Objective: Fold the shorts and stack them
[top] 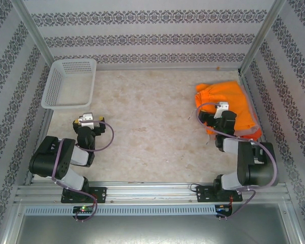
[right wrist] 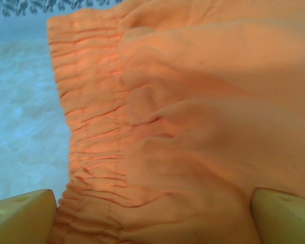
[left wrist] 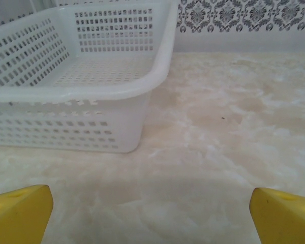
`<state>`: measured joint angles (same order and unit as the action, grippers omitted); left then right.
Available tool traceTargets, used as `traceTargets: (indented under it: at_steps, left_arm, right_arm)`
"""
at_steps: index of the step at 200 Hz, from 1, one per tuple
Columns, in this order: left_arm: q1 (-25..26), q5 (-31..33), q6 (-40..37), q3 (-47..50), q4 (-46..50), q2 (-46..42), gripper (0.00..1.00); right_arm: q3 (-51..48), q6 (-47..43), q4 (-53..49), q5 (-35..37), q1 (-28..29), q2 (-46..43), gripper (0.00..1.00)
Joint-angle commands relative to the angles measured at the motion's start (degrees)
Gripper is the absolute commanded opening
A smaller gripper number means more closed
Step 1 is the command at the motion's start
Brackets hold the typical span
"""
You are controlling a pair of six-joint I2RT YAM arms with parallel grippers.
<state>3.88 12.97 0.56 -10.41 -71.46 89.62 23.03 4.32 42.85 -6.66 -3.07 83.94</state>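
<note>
Shorts (top: 229, 96) of soft orange fabric, gathered elastic waist, heaped at far-right corner of tabletop (top: 152, 132). Light and limp, likely to drape and bunch; pinch at waistband. Right claw (right wrist: 152, 218) wide open over them, holding nothing. Left claw (left wrist: 152, 216) wide open, empty, near white plastic mesh basket (left wrist: 91, 94), far-left corner.

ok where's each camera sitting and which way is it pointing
top external: fixed above and behind the arms, looking down on the table, basket and orange shorts; both arms show.
left wrist: on the left arm, facing the basket; open left jaws at bottom corners.
right wrist: close over the shorts' gathered waistband; open right jaws at bottom corners.
shared: top and left wrist both show the basket.
</note>
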Motion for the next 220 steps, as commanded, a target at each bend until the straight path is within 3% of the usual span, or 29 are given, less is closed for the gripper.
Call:
traceTargets:
  at_steps: [1,31,46,86,111,150,220]
  left_arm:
    - [-1.2,-3.8,-1.3,-2.2,-5.5,4.3,1.0]
    - [-2.0,-4.2,0.1,-7.4,7.3,2.1,1.0]
    - [-2.3,-5.1,0.6,-11.6,18.2,0.8,1.0]
    - [-2.8,-4.4,1.0,-10.8,15.5,1.4,1.0]
    - [-2.6,-4.7,0.8,-10.2,14.7,1.2,1.0]
    - [-2.6,-13.0,-2.4,-10.7,15.7,1.2,1.0]
    - [-2.6,-12.1,-1.8,-11.3,16.9,1.2,1.0]
  right_arm:
    - [-2.1,-2.9,11.5,2.9,2.7,3.0,0.98]
    - [-0.3,-2.7,6.4,2.4,2.3,2.1,0.98]
    - [-0.6,-2.6,7.8,2.5,2.2,2.6,0.98]
    - [-0.6,-2.8,7.4,3.3,2.6,2.4,0.98]
    - [-0.9,-3.5,7.6,8.5,4.4,2.2,0.98]
    - [-0.6,-3.3,7.2,7.9,4.1,2.3,0.98]
    - [-0.6,-3.2,7.2,7.8,4.1,2.3,0.98]
